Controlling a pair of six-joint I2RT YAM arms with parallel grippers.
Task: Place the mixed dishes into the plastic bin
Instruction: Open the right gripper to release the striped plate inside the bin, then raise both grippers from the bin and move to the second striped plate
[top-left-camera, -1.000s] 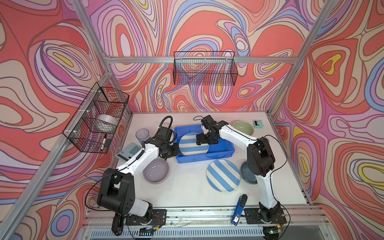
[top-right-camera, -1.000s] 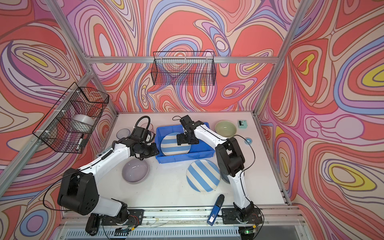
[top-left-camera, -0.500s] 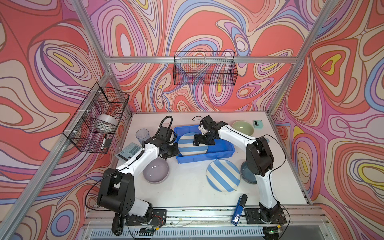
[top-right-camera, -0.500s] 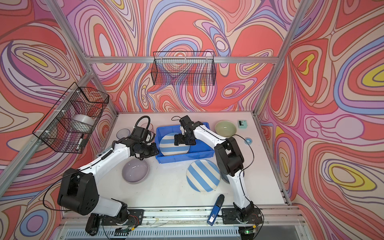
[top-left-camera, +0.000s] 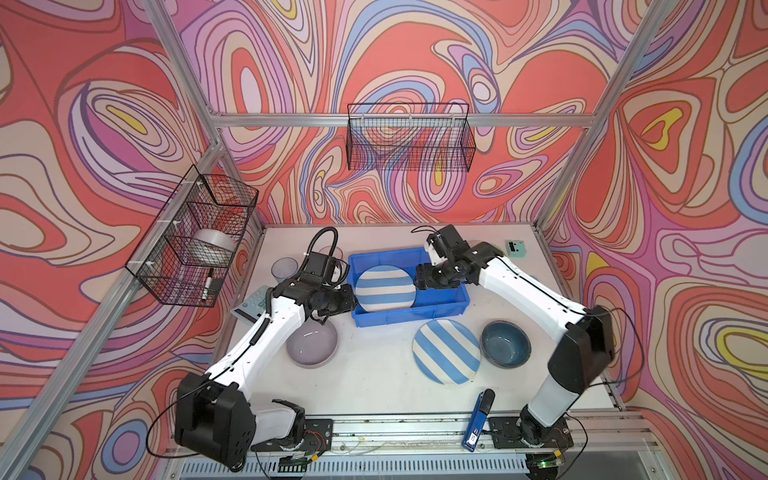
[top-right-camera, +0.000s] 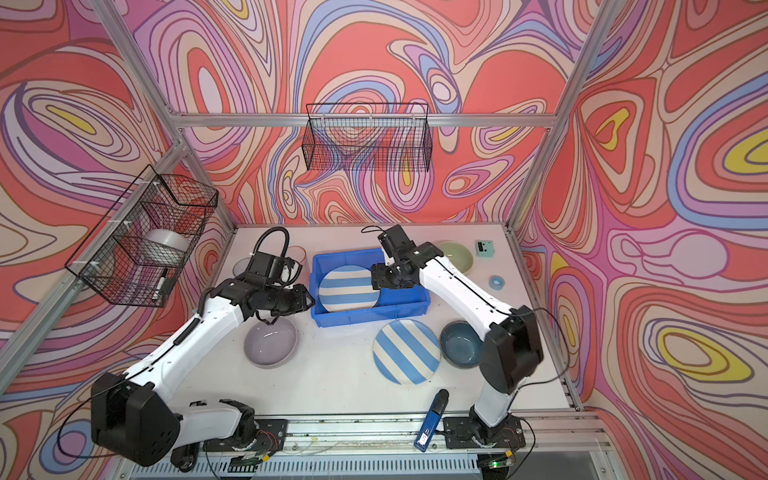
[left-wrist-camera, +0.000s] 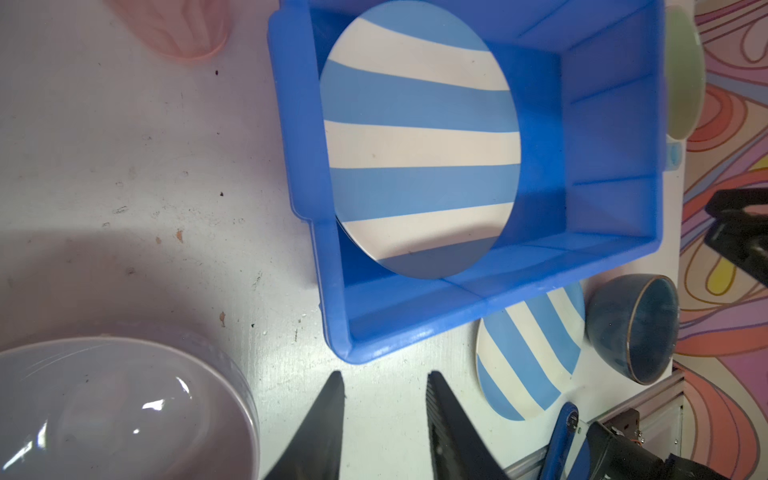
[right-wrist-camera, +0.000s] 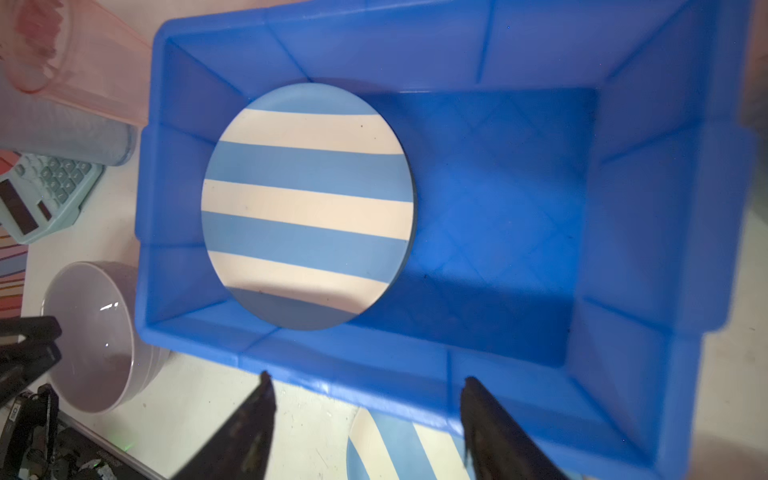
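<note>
Crockery is spread over the white worktop (top-left-camera: 374, 382), and one piece is already held in the plastic bin (top-left-camera: 415, 318), which is set near the middle of the back edge. A blue-and-white striped plate (top-left-camera: 384, 288) is seen in the left end of the bin, stripes up; whether it is lying flat or is propped on a wall cannot be told. The right gripper (right-wrist-camera: 368, 378) is held over the right half of the bin, its fingers spread wide with nothing between them, and the tips are shown above the bin's front rim in the right wrist view. The left gripper (left-wrist-camera: 385, 376) is held just outside the bin's front left corner, over the worktop, its fingers parted by a narrower gap with nothing gripped. A second striped plate (top-left-camera: 446, 352) is laid just in front of the bin, and a dark blue bowl (top-left-camera: 505, 344) is placed just beside it toward the right edge; whether the two are touching cannot be told. A lavender bowl (top-left-camera: 312, 343) is set near the left gripper, toward the front. A grey-blue cup (top-left-camera: 284, 268) and a pink cup (right-wrist-camera: 75, 54) are stood near the back left corner, with a teal calculator (top-left-camera: 253, 305) by the left edge. A pale green bowl (top-right-camera: 459, 255) is partly hidden behind the right arm near the back right corner.
</note>
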